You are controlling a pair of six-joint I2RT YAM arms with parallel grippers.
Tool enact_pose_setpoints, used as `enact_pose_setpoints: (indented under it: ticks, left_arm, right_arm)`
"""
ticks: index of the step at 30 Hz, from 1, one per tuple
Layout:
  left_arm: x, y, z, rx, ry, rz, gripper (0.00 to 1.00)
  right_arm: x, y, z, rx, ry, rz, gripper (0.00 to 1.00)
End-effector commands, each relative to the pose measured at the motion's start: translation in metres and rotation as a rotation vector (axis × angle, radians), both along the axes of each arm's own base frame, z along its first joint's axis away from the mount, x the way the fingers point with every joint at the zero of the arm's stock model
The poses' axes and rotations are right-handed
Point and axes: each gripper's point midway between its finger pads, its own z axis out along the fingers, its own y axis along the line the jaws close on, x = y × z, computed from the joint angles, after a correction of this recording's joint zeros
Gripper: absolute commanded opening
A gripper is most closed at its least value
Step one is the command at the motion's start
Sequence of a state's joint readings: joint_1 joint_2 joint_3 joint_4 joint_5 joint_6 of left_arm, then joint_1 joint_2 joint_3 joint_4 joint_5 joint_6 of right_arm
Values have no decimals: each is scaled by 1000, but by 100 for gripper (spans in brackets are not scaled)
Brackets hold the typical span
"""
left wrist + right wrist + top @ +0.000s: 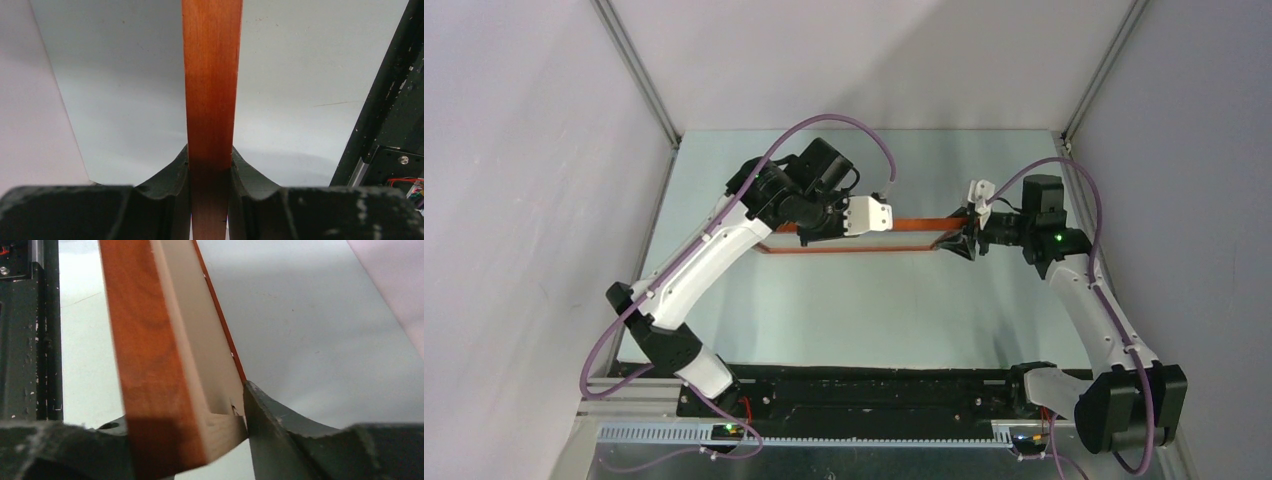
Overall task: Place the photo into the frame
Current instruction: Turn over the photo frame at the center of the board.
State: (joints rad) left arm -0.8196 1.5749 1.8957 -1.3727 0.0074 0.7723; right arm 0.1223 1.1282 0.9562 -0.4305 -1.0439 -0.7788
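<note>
The orange-brown wooden frame [914,222] stands on edge across the middle of the table, held between both arms. My left gripper [809,232] is shut on its left part. In the left wrist view the rail [212,75] runs straight up between the two dark fingers [172,175], which press on both of its sides. My right gripper [967,240] is at the frame's right corner. There the corner [150,350] sits between the jaws, with the right finger [270,425] against its inner edge. The photo is out of view.
The pale table top [854,310] is boxed in by grey walls with metal posts [639,75] at the back corners. A black mounting rail [864,395] with both arm bases runs along the near edge.
</note>
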Motion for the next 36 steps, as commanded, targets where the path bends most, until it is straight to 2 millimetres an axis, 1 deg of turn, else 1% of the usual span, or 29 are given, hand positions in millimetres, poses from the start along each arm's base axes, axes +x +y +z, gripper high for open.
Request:
enact_pose_setpoints:
  ticks: [1, 2, 6, 12, 13, 14, 15, 16, 20, 21, 22, 23, 24, 25, 26, 27, 28, 29, 30, 33, 34, 35, 36]
  left_arm:
    - [5, -11, 16, -68, -22, -36, 0]
    - [6, -11, 16, -66, -22, -35, 0]
    - [9, -11, 16, -60, -24, -30, 0]
    - [13, -11, 19, -57, -32, -23, 0]
    - [14, -11, 20, -57, -36, -20, 2]
    - [15, -11, 20, -57, -37, -19, 9]
    - [16, -12, 21, -59, -41, -18, 12]
    - [16, -12, 22, -60, -43, -17, 21]
    - [22, -14, 26, -64, -59, -5, 40]
    - [24, -15, 29, -67, -68, 1, 46]
    - [26, -15, 31, -70, -73, 6, 50]
    - [28, -16, 33, -75, -79, 14, 57]
    - [30, -17, 33, -77, -80, 19, 62]
    - [31, -17, 38, -88, -89, 28, 70]
    - [34, -17, 38, -90, -90, 36, 74]
    - [35, -17, 43, -103, -97, 47, 91]
    - [38, -16, 44, -109, -99, 59, 95]
    - [39, -16, 49, -126, -106, 73, 98]
    - [43, -13, 55, -142, -119, 90, 99]
    - [50, -4, 71, -194, -139, 153, 100]
    - [52, 2, 81, -230, -151, 180, 100]
    - [53, 5, 86, -246, -156, 193, 100]
    - [54, 11, 95, -280, -168, 214, 100]
  right_arm:
    - [1, 3, 18, 41, -45, 41, 47]
    - [1, 2, 18, 43, -47, 39, 42]
    - [2, -2, 18, 47, -43, 38, 30]
    - [3, -5, 17, 54, -32, 33, 18]
    - [2, -6, 17, 54, -32, 32, 17]
    - [1, -6, 17, 54, -30, 32, 14]
    - [0, -7, 18, 54, -35, 33, 11]
    - [-1, -7, 18, 53, -34, 32, 10]
    - [-7, -7, 23, 58, -40, 37, 1]
    - [-8, -7, 24, 63, -36, 38, 0]
    - [-9, -7, 24, 65, -30, 38, 0]
    - [-10, -8, 25, 67, -29, 40, 0]
    - [-11, -8, 25, 68, -20, 39, 0]
    - [-12, -8, 25, 70, -17, 40, 0]
    - [-13, -9, 25, 69, -12, 39, 0]
    - [-14, -9, 25, 69, -12, 37, 0]
    - [-14, -11, 25, 70, -6, 32, 0]
    - [-14, -11, 25, 70, -2, 29, 0]
    - [-15, -13, 26, 73, -1, 22, 0]
    - [-14, -16, 28, 77, 7, 1, 0]
    - [-13, -18, 28, 79, 17, -14, 0]
    - [-12, -19, 29, 80, 19, -22, 0]
    - [-12, -20, 28, 80, 33, -35, 0]
